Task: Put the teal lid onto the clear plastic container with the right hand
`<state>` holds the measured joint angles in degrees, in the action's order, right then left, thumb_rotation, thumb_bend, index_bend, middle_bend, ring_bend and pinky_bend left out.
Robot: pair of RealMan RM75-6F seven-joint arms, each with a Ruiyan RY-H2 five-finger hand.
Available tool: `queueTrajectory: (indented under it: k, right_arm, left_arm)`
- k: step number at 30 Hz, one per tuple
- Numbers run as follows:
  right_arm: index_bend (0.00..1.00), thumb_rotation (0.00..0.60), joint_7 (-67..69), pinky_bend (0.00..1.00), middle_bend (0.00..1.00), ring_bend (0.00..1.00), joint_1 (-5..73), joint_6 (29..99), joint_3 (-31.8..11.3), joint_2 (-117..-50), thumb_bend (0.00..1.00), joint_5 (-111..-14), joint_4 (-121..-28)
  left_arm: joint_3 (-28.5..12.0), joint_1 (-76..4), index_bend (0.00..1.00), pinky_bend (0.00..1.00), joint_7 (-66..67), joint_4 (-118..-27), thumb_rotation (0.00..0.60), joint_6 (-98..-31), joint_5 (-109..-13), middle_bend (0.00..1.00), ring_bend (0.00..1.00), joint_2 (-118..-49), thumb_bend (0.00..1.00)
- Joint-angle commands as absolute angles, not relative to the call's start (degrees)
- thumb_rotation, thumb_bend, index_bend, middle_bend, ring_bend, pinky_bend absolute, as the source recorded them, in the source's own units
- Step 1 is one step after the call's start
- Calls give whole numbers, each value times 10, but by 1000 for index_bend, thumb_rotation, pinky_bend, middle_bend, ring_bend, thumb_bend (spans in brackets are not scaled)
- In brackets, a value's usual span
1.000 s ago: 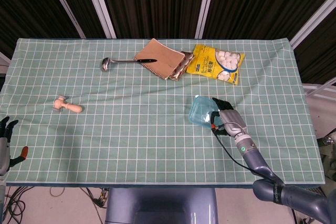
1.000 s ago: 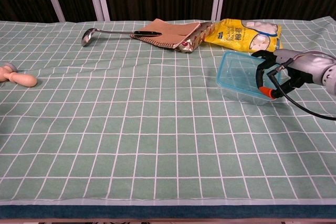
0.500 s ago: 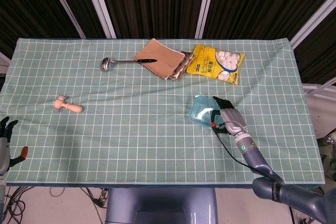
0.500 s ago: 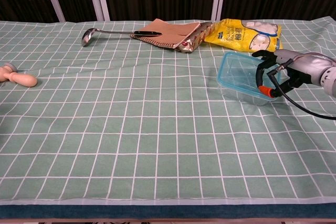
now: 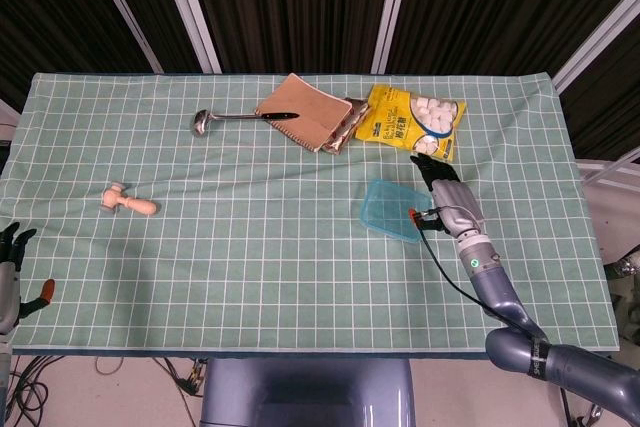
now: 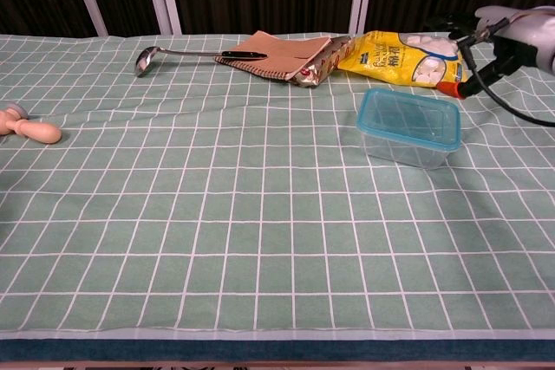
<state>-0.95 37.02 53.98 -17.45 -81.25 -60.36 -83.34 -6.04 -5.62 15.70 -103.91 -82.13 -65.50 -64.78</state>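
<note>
The clear plastic container [image 5: 391, 211] [image 6: 408, 130] stands right of the table's middle, with the teal lid [image 6: 409, 115] lying flat on top of it. My right hand [image 5: 446, 194] [image 6: 512, 30] hangs above and to the right of the container, clear of it, fingers apart and holding nothing. A black cable hangs from its wrist. My left hand [image 5: 9, 265] hangs above the table's front left edge, empty, and shows only in the head view.
At the back lie a metal ladle [image 5: 229, 118], a brown notebook [image 5: 301, 111] over a snack packet, and a yellow bag of white sweets [image 5: 412, 121] [image 6: 401, 51]. A small wooden mallet [image 5: 128, 201] lies at the left.
My right hand let go of the container and rose up and back toward the yellow bag. The container, tilted before, now sits level with the lid on top.
</note>
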Motion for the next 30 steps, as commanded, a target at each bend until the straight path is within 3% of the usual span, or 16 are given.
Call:
queueTrajectory:
  k: [1,6,11,16,21,30]
  right_arm:
    - [0,600,-42,0,0,0,353,569,-181,-768,399,-584,-887]
    - [0,600,-61,0,0,0,308,616,-161,-708,397,-590,-966]
    - [0,600,-75,0,0,0,233,727,-110,-670,397,-677,-1004]
    - [0,600,-66,0,0,0,140,837,-27,-655,397,-788,-1004]
    - [0,600,-63,0,0,0,77,920,17,-677,397,-857,-948]
    - [0,600,-77,0,0,0,51,941,26,-694,397,-895,-898]
  left_arm:
    - [-60,-56,132,0,157,-1038,600,-823,-659,0,0,-649,349]
    - [-62,-54,132,0,157,-1029,600,-841,-676,0,0,-653,349]
    - [-62,-50,132,0,146,-1029,600,-851,-691,0,0,-652,349]
    - [-56,-49,131,0,139,-1029,600,-854,-712,0,0,-652,350]
    - [-48,-46,132,0,126,-1037,600,-854,-731,0,0,-646,350]
    - [-39,-42,131,0,126,-1042,600,-858,-753,0,0,-644,349]
